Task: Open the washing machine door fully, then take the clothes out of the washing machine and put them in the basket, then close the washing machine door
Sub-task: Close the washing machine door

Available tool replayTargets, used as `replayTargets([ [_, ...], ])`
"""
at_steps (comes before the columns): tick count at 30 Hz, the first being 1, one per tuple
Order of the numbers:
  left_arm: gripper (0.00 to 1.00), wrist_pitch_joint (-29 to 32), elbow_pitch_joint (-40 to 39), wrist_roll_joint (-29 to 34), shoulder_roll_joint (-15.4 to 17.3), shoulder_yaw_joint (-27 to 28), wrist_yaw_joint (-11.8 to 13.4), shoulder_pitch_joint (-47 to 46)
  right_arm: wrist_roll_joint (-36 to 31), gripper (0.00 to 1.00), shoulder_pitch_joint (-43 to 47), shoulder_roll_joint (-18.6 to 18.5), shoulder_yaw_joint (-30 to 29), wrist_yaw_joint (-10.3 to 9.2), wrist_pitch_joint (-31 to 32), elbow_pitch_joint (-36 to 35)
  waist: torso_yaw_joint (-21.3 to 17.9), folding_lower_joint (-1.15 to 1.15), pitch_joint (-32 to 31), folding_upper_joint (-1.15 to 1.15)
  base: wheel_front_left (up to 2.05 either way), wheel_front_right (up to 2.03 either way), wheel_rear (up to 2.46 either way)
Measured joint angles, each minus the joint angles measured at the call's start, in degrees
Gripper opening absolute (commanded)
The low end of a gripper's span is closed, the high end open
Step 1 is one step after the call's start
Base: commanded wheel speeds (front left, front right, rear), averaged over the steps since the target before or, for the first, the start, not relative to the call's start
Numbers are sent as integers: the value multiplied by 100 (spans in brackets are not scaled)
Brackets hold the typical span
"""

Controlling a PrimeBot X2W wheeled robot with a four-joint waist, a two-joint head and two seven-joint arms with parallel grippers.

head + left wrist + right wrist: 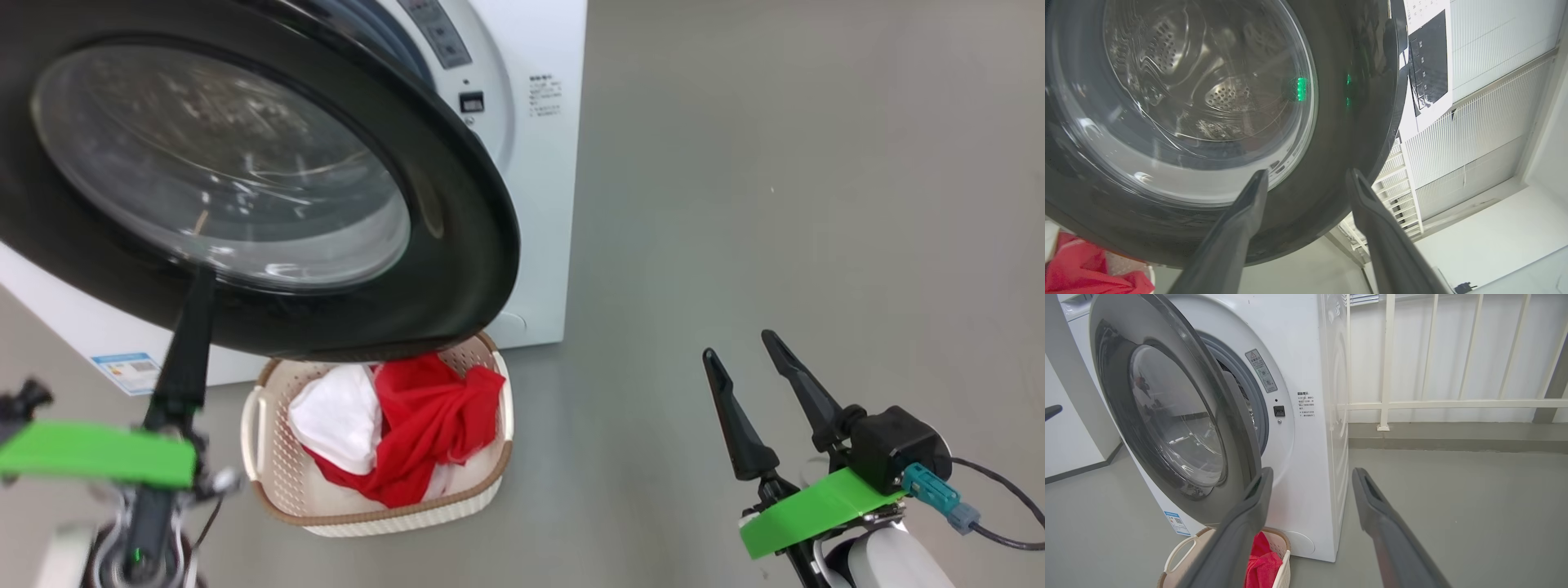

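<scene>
Jaws spread, empty, on left gripper (1307, 173) and right gripper (739, 347); clothes (424, 416) in basket (273, 457), so closing step judged in hand, calling for pushing washing machine door (457, 269) far, onto washing machine (547, 163).

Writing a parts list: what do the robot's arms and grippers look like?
The left gripper and right gripper each have two long, tapering dark jaws and a bright green plate. The right also shows a black block, teal connector, black cable and white forearm.

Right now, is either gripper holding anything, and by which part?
Nothing is held. The left gripper stands open before the washing machine door; the right gripper is open above the floor.
</scene>
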Motion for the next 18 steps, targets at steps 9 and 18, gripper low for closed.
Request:
replayTargets([
  [9, 100, -1239, -580, 2256, 483, -639, -98, 1175, 11, 100, 105, 1, 15, 0, 0, 1, 139, 0, -307, 0, 0, 0, 0],
  [18, 100, -1463, -621, 4058, 460, -427, -74, 1900, 19, 100, 296, 1, 20, 0, 0, 10, 169, 0, -542, 0, 0, 0, 0],
])
